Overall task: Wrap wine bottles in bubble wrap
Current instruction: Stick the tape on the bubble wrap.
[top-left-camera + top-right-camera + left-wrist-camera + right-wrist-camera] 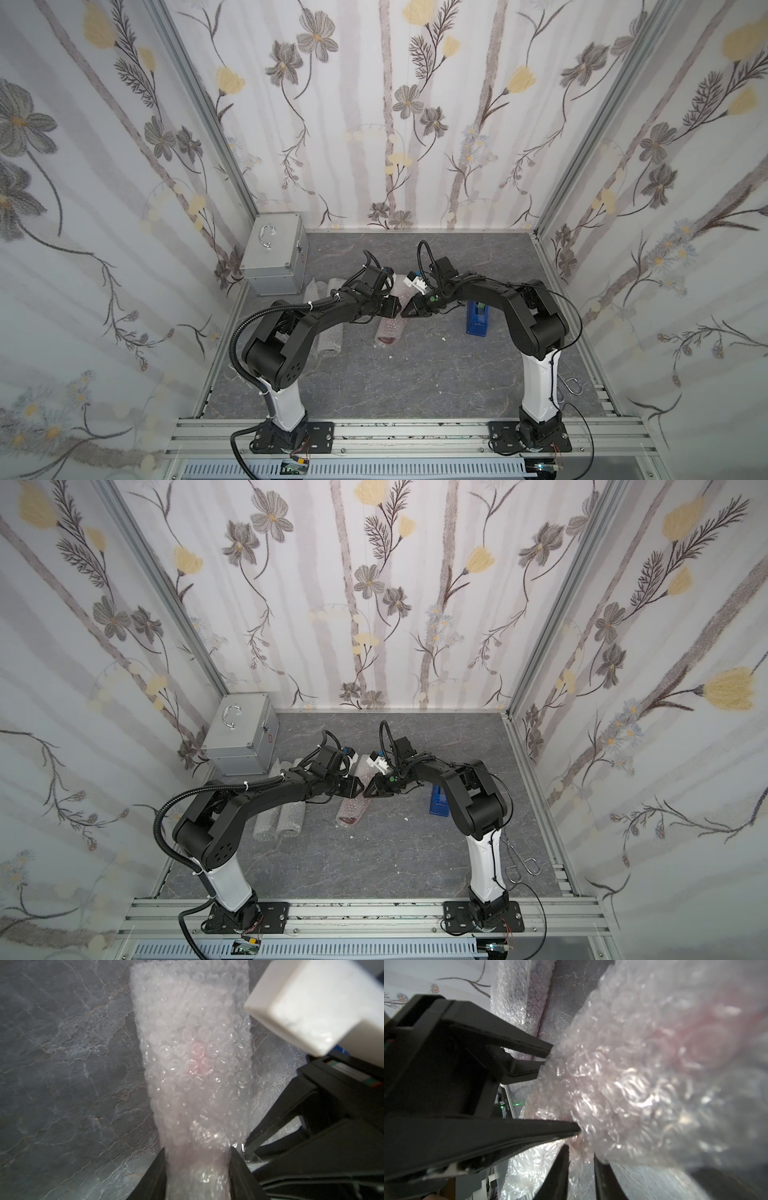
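Note:
One wine bottle with red-pink liquid point(386, 340) lies in the middle of the table, rolled in bubble wrap point(392, 326) point(353, 808). My left gripper point(397, 309) point(198, 1167) is shut on this roll point(195, 1064), one finger pressing each side. My right gripper point(406, 313) point(581, 1169) meets it from the opposite side, open, with only a thin loose edge of wrap between its fingers point(560, 1167). In the right wrist view the roll point(633, 1074) fills the frame, and the pink shows through it. The neck and cap are hidden.
Two more bubble-wrapped rolls point(330, 332) point(266, 825) lie side by side under the left arm. A silver metal case point(276, 257) stands at the back left. A blue tape dispenser point(478, 318) sits under the right arm. A wire hook point(523, 862) lies at the right edge.

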Robot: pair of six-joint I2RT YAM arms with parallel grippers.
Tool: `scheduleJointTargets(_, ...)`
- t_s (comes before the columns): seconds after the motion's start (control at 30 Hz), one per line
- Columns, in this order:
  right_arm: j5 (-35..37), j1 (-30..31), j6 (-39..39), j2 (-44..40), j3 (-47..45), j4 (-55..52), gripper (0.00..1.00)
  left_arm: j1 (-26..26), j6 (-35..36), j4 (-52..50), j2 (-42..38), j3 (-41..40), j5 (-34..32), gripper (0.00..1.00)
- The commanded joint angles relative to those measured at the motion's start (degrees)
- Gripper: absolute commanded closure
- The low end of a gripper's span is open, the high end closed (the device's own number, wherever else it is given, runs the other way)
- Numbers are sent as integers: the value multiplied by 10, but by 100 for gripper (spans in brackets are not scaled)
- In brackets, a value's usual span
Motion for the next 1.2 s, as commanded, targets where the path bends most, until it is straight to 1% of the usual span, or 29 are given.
scheduleJointTargets(0.0,11,-5,-9,-16,-18,7,73,1,7,-20,2,-8,-19,55)
scheduleJointTargets(0.23,33,-33,29,-70,-99,44,72,1,6,-16,-2,-11,-14,55)
scheduleJointTargets(0.4,50,-40,41,-96,-126,47,72,1,6,-15,-3,-12,-15,54)
scheduleJointTargets(0.47,57,-43,53,-116,-135,50,76,0,6,-15,-3,-13,-14,54)
scheduleJointTargets(0.5,57,-43,61,-129,-139,56,80,1,5,-15,-4,-12,-14,54)
scheduleJointTargets(0.57,53,-40,88,-152,-141,76,92,0,4,-15,-4,-12,-14,54)
scheduleJointTargets(0.63,52,-34,107,-159,-130,83,97,0,3,-14,-4,-13,-14,54)
scheduleJointTargets(0.73,59,-24,128,-154,-108,94,100,0,3,-14,-4,-14,-14,53)
scheduleJointTargets(0.93,55,-3,145,-91,-64,102,100,-1,2,-14,-5,-12,-14,53)
scheduleJointTargets(1.17,66,-2,156,-33,-59,119,100,-1,1,-12,-9,-15,-14,53)
